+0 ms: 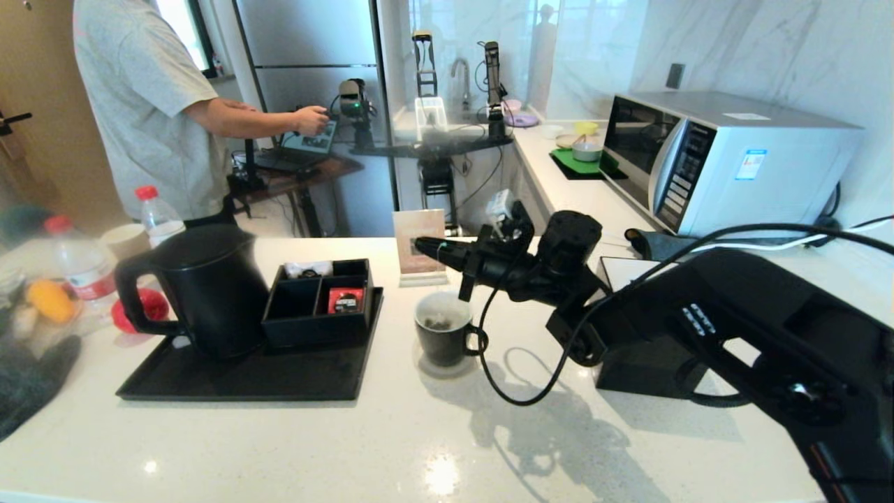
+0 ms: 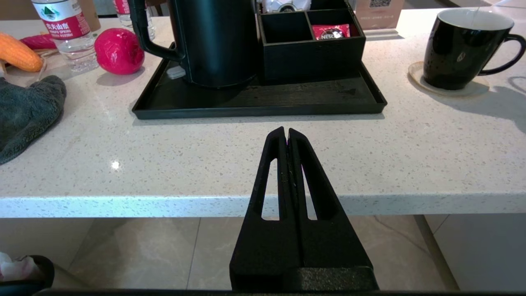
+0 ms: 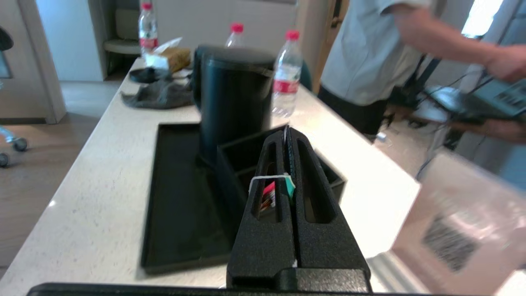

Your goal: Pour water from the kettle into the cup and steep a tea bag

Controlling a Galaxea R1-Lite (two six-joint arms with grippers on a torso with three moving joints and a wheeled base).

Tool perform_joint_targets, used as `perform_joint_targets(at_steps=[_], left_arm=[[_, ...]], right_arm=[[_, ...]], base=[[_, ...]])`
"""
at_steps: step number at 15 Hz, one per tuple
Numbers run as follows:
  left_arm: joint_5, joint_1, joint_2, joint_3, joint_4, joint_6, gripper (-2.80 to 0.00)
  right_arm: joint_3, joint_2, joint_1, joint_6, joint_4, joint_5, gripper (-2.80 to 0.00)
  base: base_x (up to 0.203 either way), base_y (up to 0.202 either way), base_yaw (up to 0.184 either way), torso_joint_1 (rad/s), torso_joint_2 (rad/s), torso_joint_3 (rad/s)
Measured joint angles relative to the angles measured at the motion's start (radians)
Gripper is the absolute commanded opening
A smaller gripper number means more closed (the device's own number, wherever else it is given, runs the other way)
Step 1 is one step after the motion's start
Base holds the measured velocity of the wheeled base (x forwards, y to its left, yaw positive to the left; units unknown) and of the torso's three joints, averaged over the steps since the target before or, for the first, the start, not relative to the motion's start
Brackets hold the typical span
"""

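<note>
Where the white speckled counter (image 1: pixel 293 447) begins on the left, a grey cloth (image 2: pixel 24 111), a corn cob (image 2: pixel 18 51), two water bottles (image 1: pixel 84 269) and a red ball-like object (image 2: pixel 119 51) sit clustered. Just right of them a flat black tray (image 1: pixel 244 381) carries the kettle (image 1: pixel 202 290), upright with its loop handle facing left, and touching its right side a black compartmented organizer box (image 1: pixel 318 307) with a red sachet (image 2: pixel 331 32) in one compartment. Further right, off the tray, the cup (image 1: pixel 443 335) stands on a pale coaster (image 2: pixel 446 88), handle to the right, with something dark lying at its bottom.

The left gripper (image 2: pixel 287 132) is parked off the near edge of the counter, fingers pressed together, holding nothing. The right gripper (image 1: pixel 419 246) hangs level above the cup, pointing left, its fingers pinching a thin white tea bag string (image 3: pixel 269 177) with a small green tag; in the left wrist view a pale thread (image 2: pixel 474 16) runs down into the cup.

Behind the cup stands a small card stand (image 1: pixel 419 248). On the far right a microwave (image 1: pixel 726 164) sits against the marble wall. A person in a grey shirt (image 1: pixel 140 105) stands behind the counter on the left.
</note>
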Motion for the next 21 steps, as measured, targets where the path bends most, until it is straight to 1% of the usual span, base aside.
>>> perform_joint_targets(at_steps=[4,7,12,17,21], left_arm=[[0.001,0.0,0.0,0.0,0.0,0.0,-2.8],[0.001,0.0,0.0,0.0,0.0,0.0,-2.8],[0.001,0.0,0.0,0.0,0.0,0.0,-2.8],[0.001,0.0,0.0,0.0,0.0,0.0,-2.8],[0.001,0.0,0.0,0.0,0.0,0.0,-2.8]], right_arm=[[-0.077,-0.056,-0.01,0.0,0.06,0.0,-2.8],[-0.09,-0.066,-0.013,0.0,0.06,-0.001,-2.8],[-0.046,-0.039,-0.012,-0.003,0.021,0.0,-2.8],[0.052,0.01,-0.008,-0.003,-0.066,0.002,-2.8],[0.068,0.037,-0.008,-0.001,-0.077,0.003,-2.8]], base=[[0.0,0.0,0.0,0.0,0.0,0.0],[0.0,0.0,0.0,0.0,0.0,0.0],[0.0,0.0,0.0,0.0,0.0,0.0],[0.0,0.0,0.0,0.0,0.0,0.0],[0.0,0.0,0.0,0.0,0.0,0.0]])
